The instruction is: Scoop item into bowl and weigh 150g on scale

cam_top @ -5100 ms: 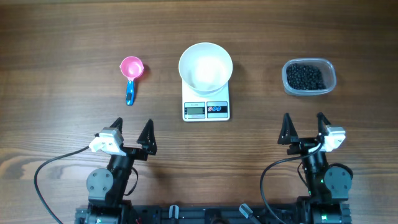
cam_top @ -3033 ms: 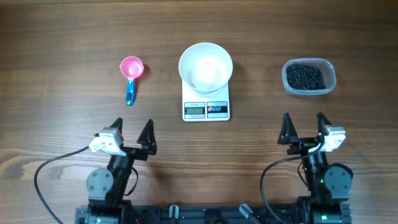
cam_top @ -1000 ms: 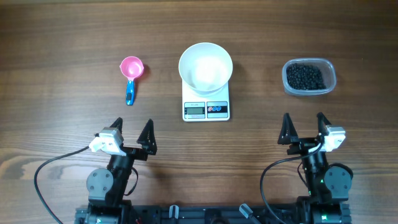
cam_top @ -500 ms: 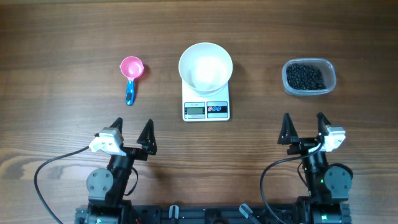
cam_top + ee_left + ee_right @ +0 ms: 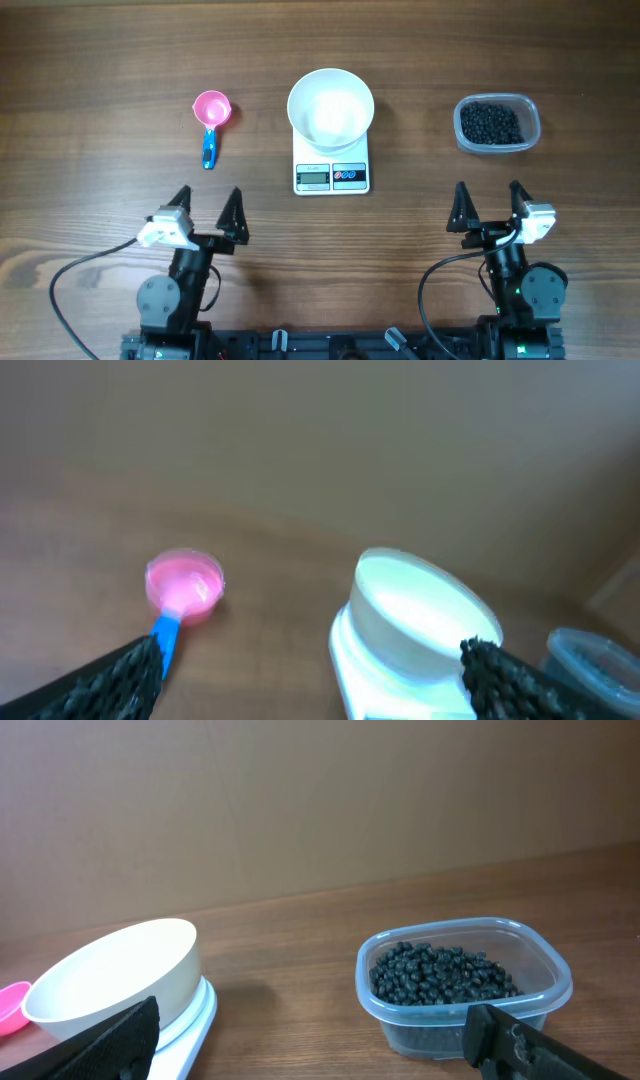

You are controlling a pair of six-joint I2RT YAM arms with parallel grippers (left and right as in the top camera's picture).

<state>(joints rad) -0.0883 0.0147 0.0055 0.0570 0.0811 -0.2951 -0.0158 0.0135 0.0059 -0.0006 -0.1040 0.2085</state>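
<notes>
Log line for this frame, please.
left hand: open, empty | right hand: open, empty | bowl: empty, on scale | beans: in clear tub | pink scoop: on table, left of scale

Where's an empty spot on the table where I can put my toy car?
Big bare patches: between the pink scoop and the white bowl, between the bowl and the clear tub of black beans, and the wide strip in front of the scale, between the left claw and right claw. The middle is crowded: the bowl sits right on the scale.
</notes>
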